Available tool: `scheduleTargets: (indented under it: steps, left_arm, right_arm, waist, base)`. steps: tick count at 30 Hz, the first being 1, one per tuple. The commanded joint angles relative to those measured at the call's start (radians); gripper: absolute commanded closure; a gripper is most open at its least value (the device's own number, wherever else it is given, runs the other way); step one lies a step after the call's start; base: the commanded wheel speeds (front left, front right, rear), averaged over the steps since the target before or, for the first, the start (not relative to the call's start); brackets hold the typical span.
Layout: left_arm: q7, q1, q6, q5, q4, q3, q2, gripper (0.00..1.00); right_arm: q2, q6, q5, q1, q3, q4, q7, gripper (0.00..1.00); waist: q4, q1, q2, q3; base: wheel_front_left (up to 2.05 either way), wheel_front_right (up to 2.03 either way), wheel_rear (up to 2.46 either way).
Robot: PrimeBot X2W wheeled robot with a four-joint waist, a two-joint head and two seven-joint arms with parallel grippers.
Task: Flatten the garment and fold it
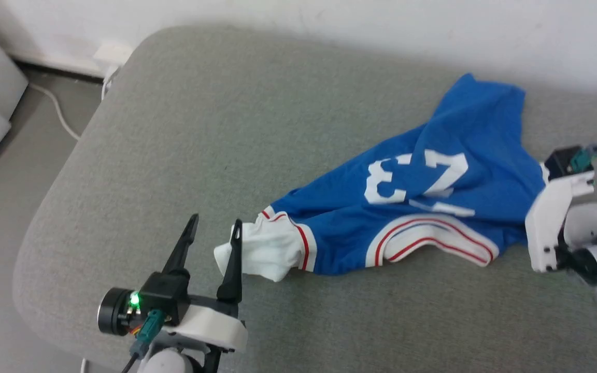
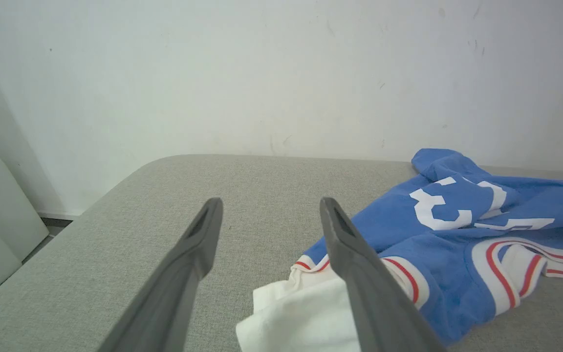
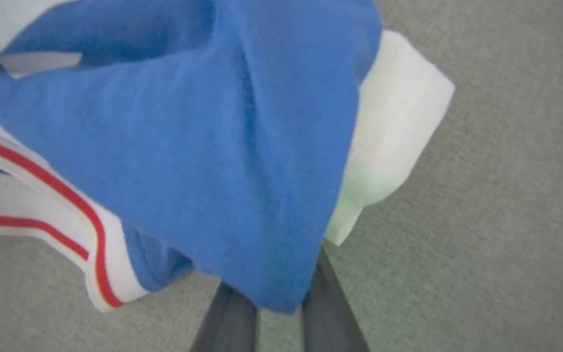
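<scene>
Grey padded bench [image 1: 215, 134] pushed up to a white wall [image 1: 329, 20]. On its right half, a blue shirt [image 1: 485, 155], bunched and creased, print side up with a white number showing upside down in the head view, striped collar [image 1: 433, 241] toward the near edge, one white sleeve [image 1: 265, 254] trailing out to the left.

Right claw [image 3: 279, 318] at the shirt's right edge: drawn nearly shut, tips buried under blue cloth, by the look of it pinching that edge next to the other sleeve [image 3: 399, 122]. Left claw [image 1: 215, 221] spread wide, holding nothing, hovering at the left sleeve with one finger across its tip.

Judged as the flattening step, early on: nothing smoothed, no fold made. Next, probably: lower the left claw onto the sleeve or shoulder seam, close on the cloth there, then draw both ends apart to stretch the body flat. Calls for a firm grip on both sides; otherwise likely to drag the whole bundle sideways instead of opening it.
</scene>
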Motion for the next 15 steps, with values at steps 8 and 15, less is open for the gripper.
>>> scheduleTargets:
  steps: [8, 15]
  left_arm:
    - [-0.005, 0.061, -0.007, 0.007, 0.005, 0.023, -0.005, 0.0]
    - [-0.005, 0.085, 0.001, -0.004, 0.0, 0.023, -0.005, 0.0]
  right_arm:
    - [-0.112, -0.001, 0.145, 0.205, -0.006, -0.2, 0.141, 1.0]
    - [-0.148, -0.001, 0.198, 0.468, -0.115, -0.427, 0.314, 1.0]
  waist:
    - [-0.147, 0.0, 0.0, -0.145]
    - [-0.192, 0.0, 0.0, -0.178]
  base:
    - [0.0, 0.0, 0.0]
    - [0.0, 0.0, 0.0]
